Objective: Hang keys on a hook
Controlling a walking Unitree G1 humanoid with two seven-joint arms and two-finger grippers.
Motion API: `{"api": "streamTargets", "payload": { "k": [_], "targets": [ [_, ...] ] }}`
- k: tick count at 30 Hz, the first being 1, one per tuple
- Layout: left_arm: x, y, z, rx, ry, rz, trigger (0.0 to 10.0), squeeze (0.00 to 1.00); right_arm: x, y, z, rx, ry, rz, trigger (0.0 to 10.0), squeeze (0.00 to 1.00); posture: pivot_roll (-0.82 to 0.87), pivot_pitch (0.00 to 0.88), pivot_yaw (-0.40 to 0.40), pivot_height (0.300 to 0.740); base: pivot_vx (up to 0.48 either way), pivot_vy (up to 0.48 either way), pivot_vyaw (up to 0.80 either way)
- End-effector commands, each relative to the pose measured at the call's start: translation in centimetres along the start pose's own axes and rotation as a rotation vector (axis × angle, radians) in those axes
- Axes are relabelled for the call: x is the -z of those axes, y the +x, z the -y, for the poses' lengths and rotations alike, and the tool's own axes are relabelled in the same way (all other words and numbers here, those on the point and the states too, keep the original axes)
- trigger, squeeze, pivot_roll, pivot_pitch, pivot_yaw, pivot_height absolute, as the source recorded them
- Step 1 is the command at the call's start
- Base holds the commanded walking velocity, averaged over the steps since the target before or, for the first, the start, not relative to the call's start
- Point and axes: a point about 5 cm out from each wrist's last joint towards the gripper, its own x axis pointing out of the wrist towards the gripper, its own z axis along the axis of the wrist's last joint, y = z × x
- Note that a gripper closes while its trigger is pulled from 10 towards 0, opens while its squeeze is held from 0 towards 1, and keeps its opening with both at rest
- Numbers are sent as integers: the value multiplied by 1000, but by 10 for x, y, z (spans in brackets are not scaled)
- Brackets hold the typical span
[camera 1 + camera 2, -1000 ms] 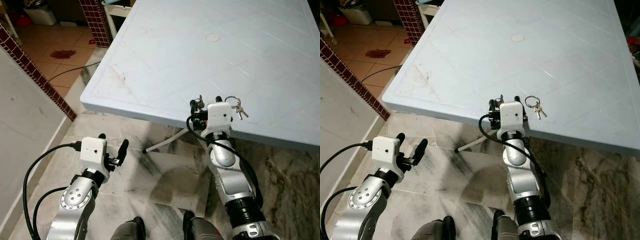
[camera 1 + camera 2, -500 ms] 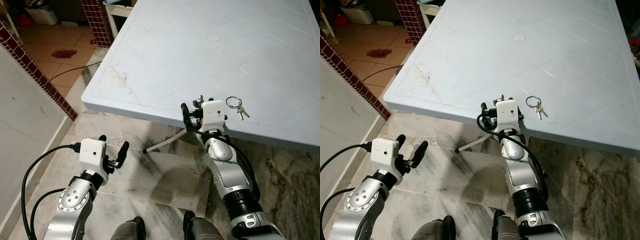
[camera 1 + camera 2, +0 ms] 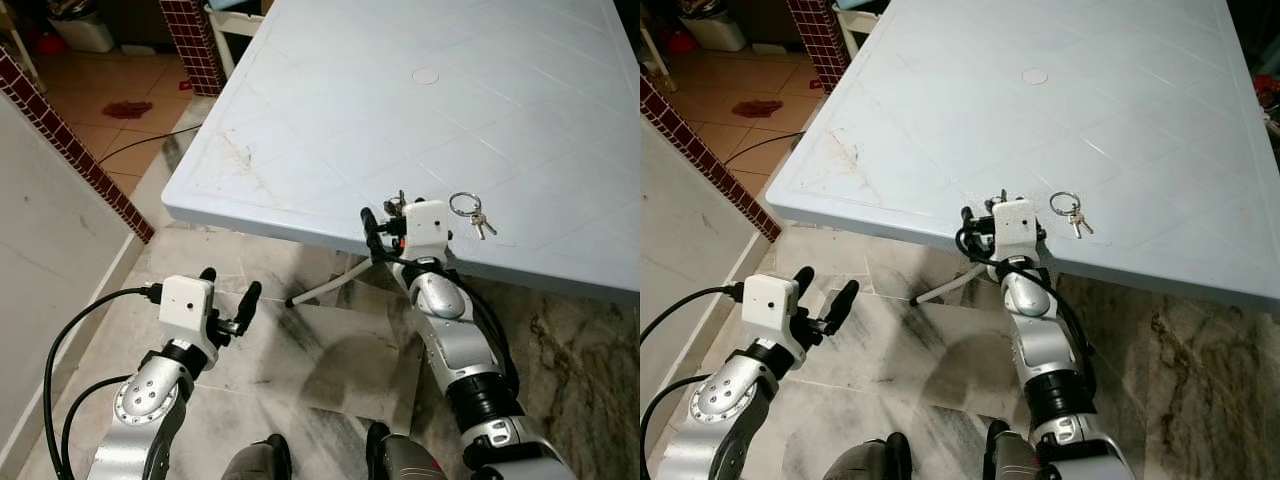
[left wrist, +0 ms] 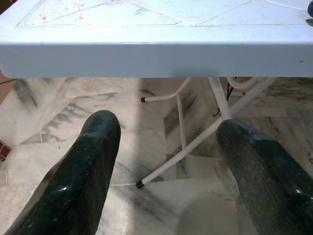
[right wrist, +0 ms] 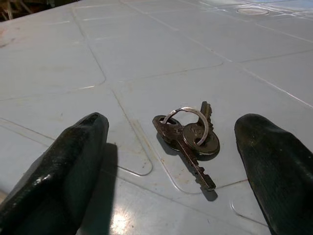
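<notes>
Keys: a small bunch on a metal ring, lying flat on the tabletop between the two spread fingers of the right end effector, touched by neither; in the head views, partly hidden at the near edge just beside the right wrist housing.
Second key ring: a larger ring with small keys, flat on the tabletop just to the right of the right wrist.
Right end effector: raised to the near edge of the tabletop, fingers wide apart, empty, one each side of the keys.
Tabletop: pale blue plastic with moulded diagonal lines, a round cap near its middle and a rust-coloured scuff towards its left corner.
Left end effector: low over the marble floor, in front of the table edge, fingers apart and empty; its wrist view looks under the tabletop at white table legs.
Surroundings: a dark-red brick-tiled wall edge at the left, with orange floor tiles beyond.
</notes>
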Motion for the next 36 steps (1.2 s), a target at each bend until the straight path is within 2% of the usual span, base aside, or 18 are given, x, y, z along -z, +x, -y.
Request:
{"api": "streamTargets", "payload": {
  "k": [1, 10, 11, 14, 15, 17, 18, 20, 21, 24, 27, 31, 36],
  "targets": [
    [4, -4, -1, -5, 8, -17, 10000, 0, 4, 2, 1, -17, 28, -27, 10000, 0, 62, 234, 92, 740, 0, 0, 0],
    [4, -5, -1, -4, 9, -19, 10000, 0, 0, 9, -4, -43, 49, -19, 10000, 0, 67, 237, 92, 740, 0, 0, 0],
    [4, -5, -1, -4, 9, -18, 10000, 0, -1, 10, -6, -50, 49, -15, 9176, 0, 68, 239, 96, 740, 0, 0, 0],
    [4, -6, -1, -4, 9, -18, 10000, 0, -2, 11, -8, -59, 49, -8, 9176, 0, 68, 239, 96, 740, 0, 0, 0],
    [4, -6, -1, -4, 9, -18, 10000, 0, -4, 12, -6, -53, 48, 2, 10000, 0, 69, 240, 96, 740, 0, 0, 0],
    [4, -6, -1, -4, 10, -19, 10000, 0, -5, 12, -6, -49, 46, 3, 10000, 0, 67, 240, 96, 740, 0, 0, 0],
    [4, -6, -1, -3, 8, -19, 10000, 0, -4, 12, -5, -45, 39, -1, 9059, 0, 65, 241, 95, 740, 0, 0, 0],
    [4, -6, 0, -1, 5, -19, 10000, 0, -3, 11, -5, -42, 35, -5, 9059, 0, 65, 241, 95, 740, 0, 0, 0],
    [4, -6, 0, 0, 5, -19, 10000, 0, -6, 11, -4, -32, 41, 14, 10000, 0, 67, 241, 93, 740, 0, 0, 0],
    [4, -6, 1, 0, 4, -20, 10000, 0, -14, 10, -2, -17, 43, 58, 10000, 0, 65, 241, 91, 740, 0, 0, 0],
    [5, -7, 0, -4, 4, -22, 10000, 0, -21, 3, -2, 6, 34, 93, 10000, 0, 66, 242, 90, 740, 0, 0, 0],
    [5, -7, 0, -5, 2, -25, 10000, 0, -29, -14, -11, 4, -2, 150, 10000, 0, 60, 244, 90, 740, 0, 0, 0],
    [6, -6, 1, 2, 0, -30, 10000, 0, -28, -20, -17, -1, 14, 143, 10000, 0, 51, 244, 93, 740, 0, 0, 0]
  ]
}}
